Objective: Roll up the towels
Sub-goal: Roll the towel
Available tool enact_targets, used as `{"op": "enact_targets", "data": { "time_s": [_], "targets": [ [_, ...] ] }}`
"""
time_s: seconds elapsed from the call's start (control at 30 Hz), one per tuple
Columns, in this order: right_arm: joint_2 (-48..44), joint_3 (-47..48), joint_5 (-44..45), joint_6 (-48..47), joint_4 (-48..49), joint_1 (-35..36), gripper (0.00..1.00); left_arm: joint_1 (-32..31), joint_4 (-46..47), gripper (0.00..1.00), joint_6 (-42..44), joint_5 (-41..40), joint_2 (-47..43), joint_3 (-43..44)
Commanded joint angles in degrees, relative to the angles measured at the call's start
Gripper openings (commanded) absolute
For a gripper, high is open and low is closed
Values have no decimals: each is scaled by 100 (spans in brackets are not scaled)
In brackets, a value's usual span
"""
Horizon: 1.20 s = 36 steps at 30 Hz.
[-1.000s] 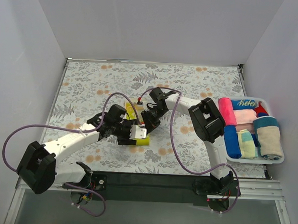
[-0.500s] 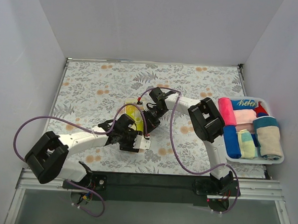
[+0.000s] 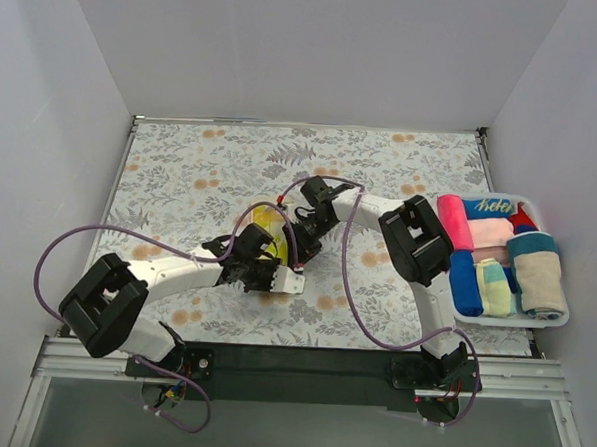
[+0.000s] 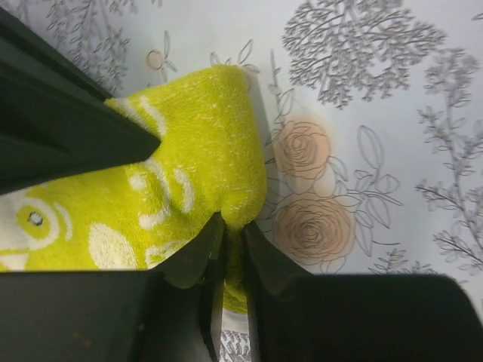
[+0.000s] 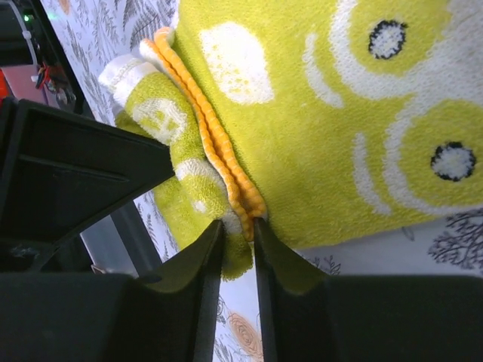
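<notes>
Found a yellow-green towel (image 3: pixel 265 222) of soft terry, printed with white shapes and black-centred dots, lying near the middle of the bench on the large floral covering (image 3: pixel 201 168). Saw it doubled over on itself rather than flat, with an orange ribbed trim (image 5: pixel 219 143) running along one edge in the right wrist view and a narrow bunched strip of the same cloth beside that trim.

Noted the left jaws drawn in to a thin slit, pinching a rounded fold at the end of the yellow-green towel, with the cloth bulging just above the tips in the left wrist view. Noted the right jaws likewise narrowed to a slim gap, clamped on the layered edge right where the orange ribbed trim ended. Placed both sets of jaws close beside each other from above: the left at the near side of the cloth, the right at its right side, with only a small patch of yellow showing between the black wrists.

Spotted rolled towels (image 3: pixel 464 282) packed side by side in a white slotted plastic basket (image 3: pixel 564 320) at the right edge of the bench, well apart from both jaws: red-pink, pale pink, blue, teal and beige among them.
</notes>
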Motion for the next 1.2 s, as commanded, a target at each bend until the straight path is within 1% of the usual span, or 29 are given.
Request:
{"op": "enact_targets", "data": {
  "time_s": [0.0,0.03,0.07,0.1,0.17,0.2,0.27,0.3,0.37,0.4,0.47,0.53,0.57,0.6,0.67,0.7,0.73,0.77,0.8,0.83,0.87,0.9,0.93,0.97,1.03,1.07,1.17],
  "targets": [
    [-199,-356,755,-281,-64,-2,27,59,-1340,4,-24,1098,296,171],
    [-313,-426,868,-308,-55,-89,34,68,-1786,0,37,1327,331,363],
    [-558,-479,939,-317,-38,-142,45,86,-1973,0,46,1695,436,435],
    [-700,-523,1096,-378,-12,-204,50,121,-2132,0,55,1829,489,505],
    [-981,-690,1238,-439,76,-423,57,235,-2510,0,116,2136,603,707],
    [-1304,-778,1291,-457,146,-494,60,288,-2625,0,169,2199,726,769],
    [-1658,-1084,1440,-545,409,-757,66,480,-2905,0,283,2304,902,979],
    [-1990,-1199,1502,-597,480,-828,71,551,-3003,0,318,2435,1007,1050],
    [-2456,-1384,1669,-790,699,-1012,75,814,-3319,0,458,2594,1394,1226],
    [-2624,-1620,1695,-852,805,-1065,75,920,-3424,0,485,2734,1551,1436],
    [-3194,-1824,1827,-1018,1103,-1145,77,1209,-3662,0,425,2858,2043,1656],
    [-3582,-2096,1854,-1186,1280,-1136,77,1360,-3968,0,380,3051,2430,2078],
    [-3950,-2193,1854,-1256,1437,-1101,77,1473,-4057,0,363,3113,2850,2227],
    [-4110,-2359,1854,-1501,1474,-1040,76,1536,-4137,0,293,3200,3028,2464],
    [-4443,-2483,1950,-1722,1465,-715,76,1658,-4260,0,170,3280,3589,2711],
    [-4515,-2536,1924,-2027,1404,-566,77,1677,-4295,0,91,3289,3775,2816],
    [-4568,-2589,1898,-2187,1325,-234,78,1703,-4357,0,64,3280,3925,3026],
    [-4595,-2589,1872,-2389,1151,-39,76,1747,-4357,0,20,3246,4196,3107],
    [-4560,-2581,1880,-2539,1079,171,74,1773,-4357,0,-32,3245,4294,3195],
    [-4490,-2459,2054,-2706,1026,600,71,1800,-4401,0,-94,3228,4391,3317],
    [-4228,-2353,2099,-2751,886,778,65,1843,-4401,0,-112,3202,4479,3379],
    [-4069,-2239,2091,-2760,807,919,63,1861,-4410,0,-138,3166,4584,3415],
    [-3728,-1977,2091,-2673,693,1147,57,1887,-4419,0,-156,3140,4646,3493],
    [-3577,-1896,2091,-2594,683,1236,55,1905,-4427,0,-165,3140,4682,3512],
    [-3322,-1781,2056,-2470,735,1429,51,1940,-4471,0,-173,3096,4795,3547],
    [-3138,-1824,2082,-2366,944,1491,49,1984,-4489,0,-165,3096,4831,3564],
    [-2917,-1965,2258,-2242,1419,1711,49,2063,-4436,0,-191,3034,4866,3530]
  ]
}}
